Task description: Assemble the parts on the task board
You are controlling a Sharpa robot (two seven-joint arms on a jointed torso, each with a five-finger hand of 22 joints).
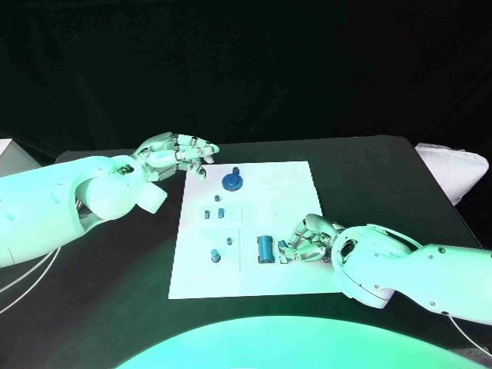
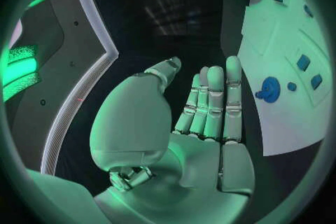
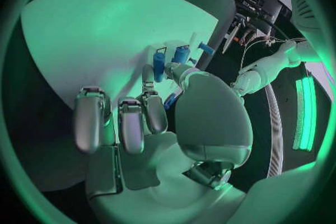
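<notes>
Fingers of right hand (image 1: 308, 239) curl at task board (image 1: 270, 278) right edge, touching blue cylinder (image 1: 265, 249); grip undeterminable. Left hand (image 1: 177, 152), fingers straight, empty, off board's far-left corner. Round part (image 1: 233, 182) nearby.

Left hand (image 1: 177, 154) open; right hand (image 1: 309, 238) curled (grip unclear).

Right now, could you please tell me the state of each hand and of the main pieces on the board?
Left hand: open, fingers straight, off the board's far left corner.
Right hand: fingers curled at the blue cylinder; grip unclear.
Blue cylinder: tilted at the right fingertips.
Round blue disc: flat on the board, untouched.
</notes>
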